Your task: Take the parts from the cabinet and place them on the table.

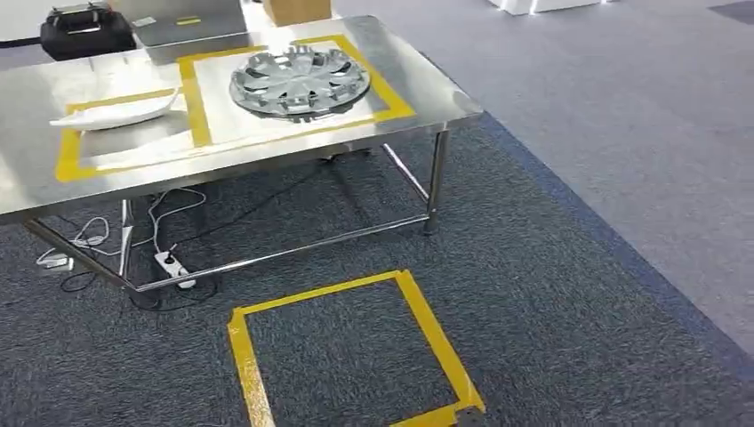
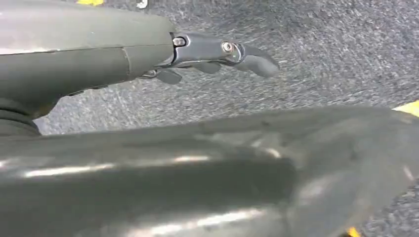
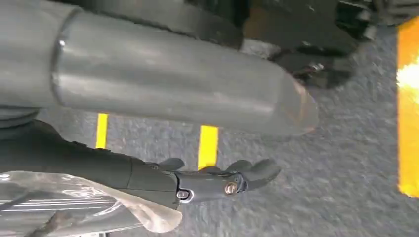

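Note:
A silver wheel cover [image 1: 300, 82] lies inside the right yellow-taped field of the steel table [image 1: 427, 89]. A long white curved part [image 1: 120, 111] lies in the left taped field. My left hand [image 2: 217, 54] hangs over grey carpet, its dark fingers stretched out and apart from the thick thumb, with nothing in it. My right hand [image 3: 217, 180] also hangs over carpet with straight fingers and nothing between them and the thumb. A shiny ribbed piece with a clear film edge [image 3: 74, 207] sits by the base of the right fingers; I cannot tell what it is.
A black case [image 1: 84, 31], a grey box [image 1: 191, 31] and a cardboard box [image 1: 296, 11] stand at the table's far side. Cables and a power strip [image 1: 173, 267] lie under it. A yellow tape square [image 1: 427, 329] marks the carpet before the table.

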You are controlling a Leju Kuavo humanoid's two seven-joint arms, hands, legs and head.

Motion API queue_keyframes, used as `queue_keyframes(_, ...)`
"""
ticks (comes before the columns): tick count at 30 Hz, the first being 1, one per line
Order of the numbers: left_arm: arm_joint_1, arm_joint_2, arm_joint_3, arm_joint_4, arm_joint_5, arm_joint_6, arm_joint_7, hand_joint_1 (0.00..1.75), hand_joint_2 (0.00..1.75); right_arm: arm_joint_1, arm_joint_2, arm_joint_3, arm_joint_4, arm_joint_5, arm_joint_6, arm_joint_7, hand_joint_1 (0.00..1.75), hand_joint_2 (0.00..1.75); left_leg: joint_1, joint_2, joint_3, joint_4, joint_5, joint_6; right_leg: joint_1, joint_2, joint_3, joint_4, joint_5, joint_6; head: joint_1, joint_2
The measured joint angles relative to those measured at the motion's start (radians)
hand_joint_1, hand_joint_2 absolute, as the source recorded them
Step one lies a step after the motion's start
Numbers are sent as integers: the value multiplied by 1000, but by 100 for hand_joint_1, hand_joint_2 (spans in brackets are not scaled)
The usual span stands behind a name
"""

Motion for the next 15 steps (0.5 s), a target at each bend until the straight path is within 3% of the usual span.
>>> queue_keyframes(1, 0, 1, 0, 0, 0, 0, 0, 0, 0, 0, 0, 0, 0, 0, 1, 0, 0, 0, 0, -1, -10, 58, -22, 1, 2, 9, -9, 1, 7, 1, 1, 0)
queue_keyframes(2, 0, 1, 0, 0, -1, 1, 0, 0, 0, 2, 0, 0, 1, 0, 2, 2, 0, 0, 0, -1, -6, 82, -19, 3, 4, 20, -17, 3, 12, 1, 0, 0)
queue_keyframes(3, 0, 1, -2, 0, -2, 3, -1, 0, 0, 2, 0, 0, 1, 0, 2, 5, 0, 0, 0, -2, 22, 56, 6, 9, 6, 31, -17, 5, 18, 2, 1, 0)
queue_keyframes(4, 0, 1, -3, 0, -3, 4, -2, 0, 0, 3, -1, 0, 2, 1, 2, 9, 0, 0, -2, -7, 65, -7, 41, 16, 8, 42, -22, 8, 22, 2, 1, 0)
queue_keyframes(5, 0, 1, -4, 0, -3, 7, -4, 0, 0, 3, 0, 0, 2, 2, 3, 11, 0, 0, -4, -25, 119, -99, 84, 26, 11, 54, -24, 11, 26, 3, 1, 0)
queue_keyframes(6, 0, 2, -5, 0, -5, 9, -4, 0, 0, 3, 2, 0, 2, 3, 3, 13, 0, 0, -6, -74, 160, -178, 115, 40, 9, 62, -28, 15, 26, 4, 2, 0)
queue_keyframes(7, 2, 3, -5, 0, -7, 10, -4, 0, 0, 3, 3, 0, 4, 4, 5, 15, 0, 0, -1, -118, 176, -198, 104, 52, 11, 69, -49, 21, 29, 8, 5, 0)
queue_keyframes(8, 8, 0, -6, 0, -11, 13, -5, 0, 0, -3, 3, 0, 4, 6, 5, 18, 0, 0, -3, -109, 175, -209, 111, 45, 4, 87, -48, 24, 35, 16, 2, 0)
queue_keyframes(10, 9, 0, -7, 0, -13, 13, -4, 0, 0, -2, 4, 0, 4, 8, 8, 18, 0, 0, -11, -84, 172, -211, 111, 47, -4, 111, -58, 22, 44, 29, -4, 0)
queue_keyframes(11, 6, -3, -9, 0, -14, 14, -5, 0, 0, 0, 3, 0, 4, 8, 8, 20, 0, 0, -5, -67, 183, -241, 110, 49, 3, 122, -62, 21, 46, 36, -5, 0)
queue_keyframes(12, 0, -3, -10, 0, -14, 15, -5, 0, 0, 2, 2, 0, 4, 8, 8, 20, 0, 0, 3, -52, 192, -269, 106, 50, 2, 100, -82, 34, 32, 35, -4, 0)
queue_keyframes(13, -2, -5, -11, 0, -15, 14, -5, 0, 0, 2, 2, 0, 5, 9, 8, 23, 0, 0, 3, -45, 191, -280, 112, 56, 5, 56, -101, 75, -1, 43, 9, 0)
queue_keyframes(14, 0, -6, -13, 0, -16, 14, -5, 0, 0, -1, 1, 0, 5, 9, 8, 26, 0, 0, 4, -29, 188, -279, 115, 58, 2, 33, -137, 151, -39, 49, 13, 0)
queue_keyframes(15, 3, -6, -14, 0, -16, 13, -4, 0, 0, -3, 1, 0, 5, 9, 8, 31, 0, 0, 5, -12, 186, -278, 116, 58, -1, 22, -176, 236, -74, 56, 13, 0)
